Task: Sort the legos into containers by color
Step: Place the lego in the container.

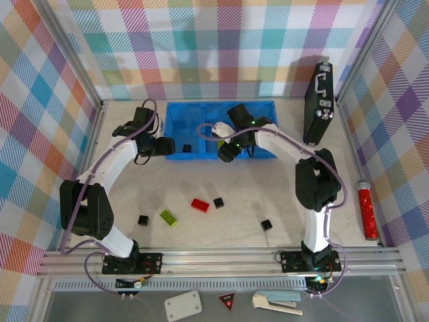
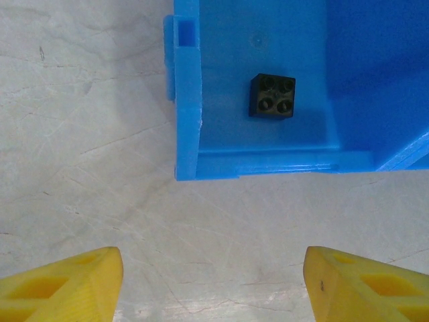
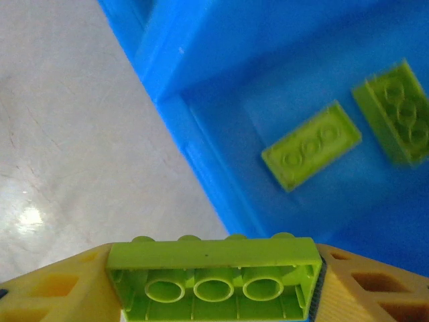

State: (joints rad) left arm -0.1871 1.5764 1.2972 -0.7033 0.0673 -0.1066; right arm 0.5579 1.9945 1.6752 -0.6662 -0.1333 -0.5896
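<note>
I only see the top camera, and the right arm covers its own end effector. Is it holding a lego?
Observer: Yes. The right end effector is clamped on a lime-green brick, with the brick's hollow underside facing the wrist camera.
Operator: Are there green ones in the tray under it?
Observer: Two loose lime-green bricks lie studs-down in the blue tray compartment ahead of it.
Operator: What about the left one?
Observer: The left end effector is open with nothing between its fingers. It is over bare table, just outside the tray's corner.
</note>
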